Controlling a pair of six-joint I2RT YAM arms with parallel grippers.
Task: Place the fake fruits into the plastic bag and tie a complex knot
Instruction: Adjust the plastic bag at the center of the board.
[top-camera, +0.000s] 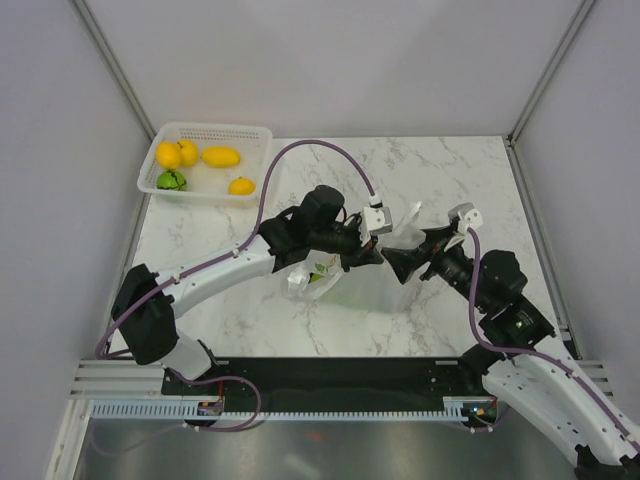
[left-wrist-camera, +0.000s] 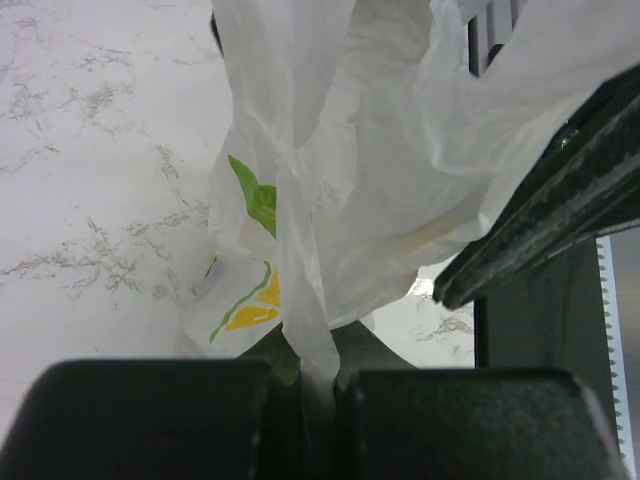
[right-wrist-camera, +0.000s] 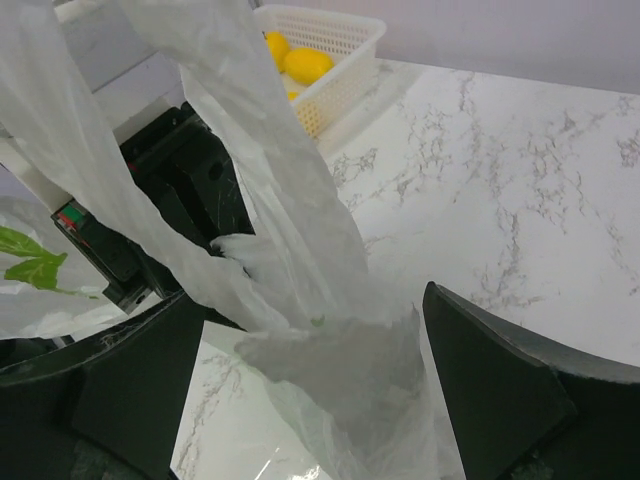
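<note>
Top cam: a thin, translucent white plastic bag (top-camera: 318, 274) w/ lemon-and-leaf print sits mid-desk btwn the 2 arms, its top drawn upward. The desk (top-camera: 450, 180) is white marble. The left gripper (top-camera: 368, 254) and right gripper (top-camera: 402, 262) meet just beside each other at the bag's upper part. A rigid white perforated basket (top-camera: 262, 140) sits at the far-left corner, well apart from the bag. It holds 4 glossy yellow plastic fruits (top-camera: 221, 156) and 1 green fruit (top-camera: 171, 180).

Left wrist cam: the left gripper (left-wrist-camera: 320, 390) has its jaws pressed together on a narrow, gathered strip of the plastic bag (left-wrist-camera: 350, 180). The rest of the film spreads out ahead, w/ a green leaf and yellow lemon slice printed at the left. A dark ridged bar (left-wrist-camera: 540, 225) crosses at the right, against the film.

Right wrist cam: the right gripper (right-wrist-camera: 315, 320) has its jaws wide apart. A broad band of the plastic bag (right-wrist-camera: 280, 200) runs up btwn them, not pinched. Behind it are the left arm's black housing (right-wrist-camera: 185, 180) and, farther back, the basket (right-wrist-camera: 345, 45) w/ yellow fruits (right-wrist-camera: 305, 65).
</note>
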